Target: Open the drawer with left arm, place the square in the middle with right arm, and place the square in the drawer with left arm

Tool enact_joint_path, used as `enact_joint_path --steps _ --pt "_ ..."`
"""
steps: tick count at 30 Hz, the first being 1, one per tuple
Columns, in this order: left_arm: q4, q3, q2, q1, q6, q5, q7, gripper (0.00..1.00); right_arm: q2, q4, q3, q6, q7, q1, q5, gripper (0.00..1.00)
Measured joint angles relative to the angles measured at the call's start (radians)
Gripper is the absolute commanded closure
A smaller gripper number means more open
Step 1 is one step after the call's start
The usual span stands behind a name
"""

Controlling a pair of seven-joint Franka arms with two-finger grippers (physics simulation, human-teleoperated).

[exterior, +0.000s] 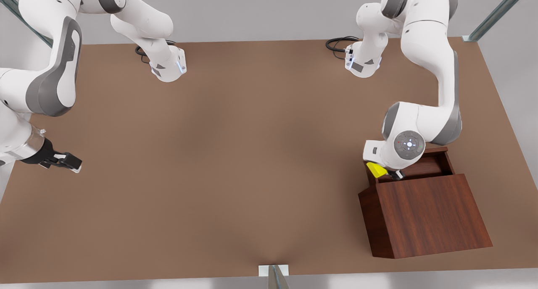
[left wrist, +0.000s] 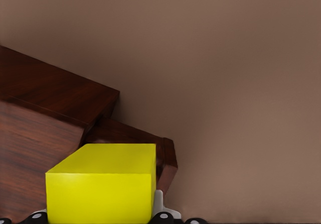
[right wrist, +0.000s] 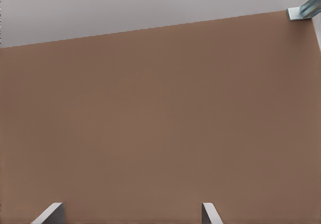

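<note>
Brown table [exterior: 235,154], two white arms, one wooden drawer unit, one yellow square.

In the front view, the table carries a single dark wood drawer unit [exterior: 424,209] at the front view's right, its drawer [exterior: 424,165] pulled open at the far side. The left gripper [exterior: 388,171] reaches down over the open drawer and holds the one yellow square [exterior: 376,169] at the drawer's near corner, above the drawer's edge. The right gripper [exterior: 69,162] waits over the table's edge at the front view's left, well apart from the drawer.
In the left wrist view, the square [left wrist: 103,184] sits clamped between the fingers [left wrist: 160,209], with the drawer unit [left wrist: 45,113] just behind it.
In the right wrist view, two fingertips [right wrist: 50,214] stand wide apart over bare table [right wrist: 160,123], holding nothing.
</note>
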Motion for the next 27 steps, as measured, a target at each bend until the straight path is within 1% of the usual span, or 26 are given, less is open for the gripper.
enact_joint_path --steps 5,6,8,10,17,19,20,21,27 --pt "-0.002 0.082 0.003 -0.001 0.020 -0.025 0.199 0.27 0.000 0.000 0.000 0.000 0.000 -0.001 0.001 0.00" --pt "-0.033 0.104 -0.010 0.000 0.028 -0.027 0.231 0.27 0.000 0.000 0.000 0.000 0.000 -0.001 0.000 0.00" --pt "-0.041 0.132 -0.015 -0.001 0.027 -0.031 0.285 0.27 0.000 0.000 0.000 0.000 0.000 -0.001 0.000 0.00" --pt "-0.069 0.144 -0.028 -0.002 0.030 -0.034 0.297 0.27 0.001 0.000 0.000 0.000 0.000 -0.001 0.000 0.00" --pt "-0.070 0.169 -0.022 -0.001 0.030 -0.036 0.336 0.27 0.002 0.000 0.000 0.000 0.000 -0.001 0.000 0.00" --pt "-0.072 0.175 -0.019 -0.002 0.029 -0.037 0.354 0.25 0.002 0.000 0.000 0.000 0.000 -0.001 0.000 0.00" --pt "-0.072 0.177 -0.017 -0.002 0.029 -0.037 0.356 0.21 0.002 0.000 0.000 0.000 0.000 -0.001 0.001 0.00" --pt "-0.072 0.178 -0.015 -0.001 0.028 -0.037 0.357 0.00 0.001 0.000 0.000 0.000 0.000 -0.001 0.001 0.00" --pt "-0.072 0.178 -0.014 0.000 0.023 -0.039 0.378 0.00 0.001 0.000 0.000 0.000 0.000 -0.002 0.000 0.00"
